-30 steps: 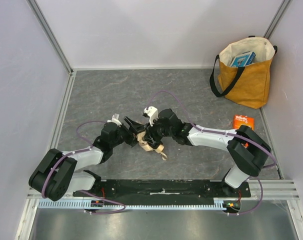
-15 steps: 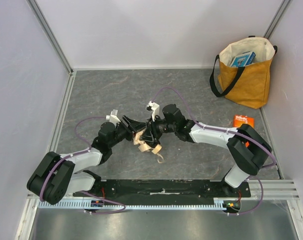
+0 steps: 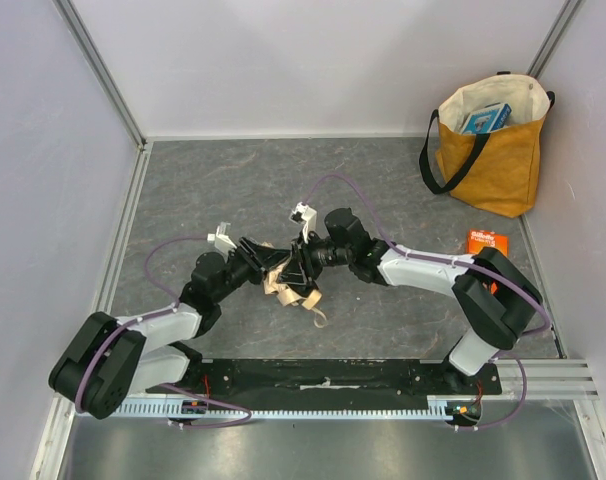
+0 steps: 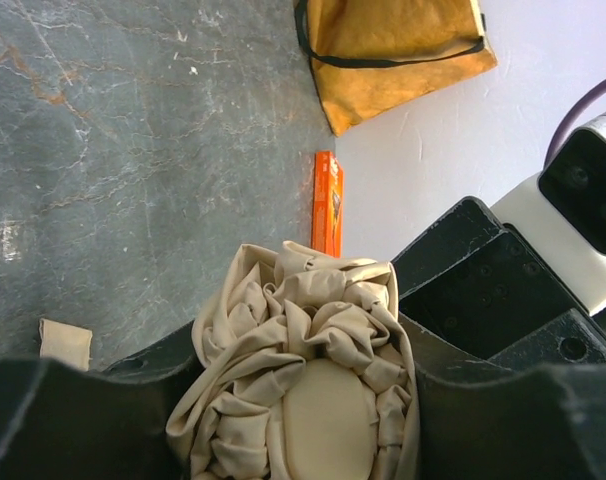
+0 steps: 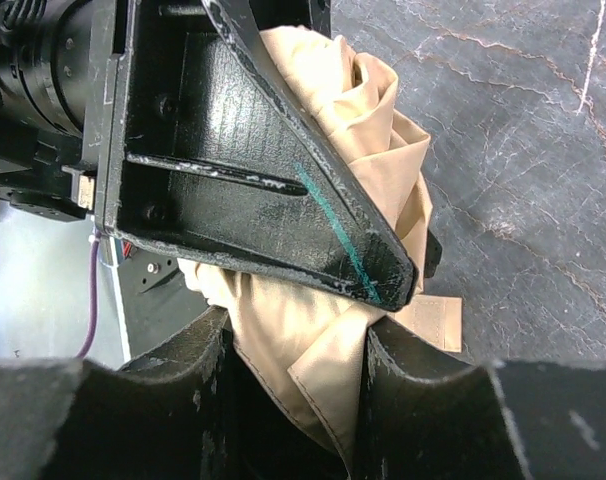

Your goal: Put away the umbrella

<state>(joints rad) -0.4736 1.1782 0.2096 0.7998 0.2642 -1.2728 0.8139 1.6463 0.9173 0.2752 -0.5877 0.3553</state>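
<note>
Shifting a little left and away from the bases over the last second, with the umbrella (image 3: 287,284) kept mid-table between both arms (no release yet). Left gripper (image 3: 269,261) clamped on its bunched end, right gripper (image 3: 300,268) pinching loose fabric opposite. Probably regripping to tidy before stowing, tote bag (image 3: 493,150) well apart, far right. Cream cloth crumpled, strap (image 3: 318,318) dangling.

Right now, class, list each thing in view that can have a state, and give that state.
Umbrella: closed, fabric bunched, gripped by both arms.
Left gripper: jaws shut on the umbrella.
Right gripper: jaws shut on the umbrella.
Tote bag: upright, top open, blue box inside.
Orange pack: lying on the table.
</note>
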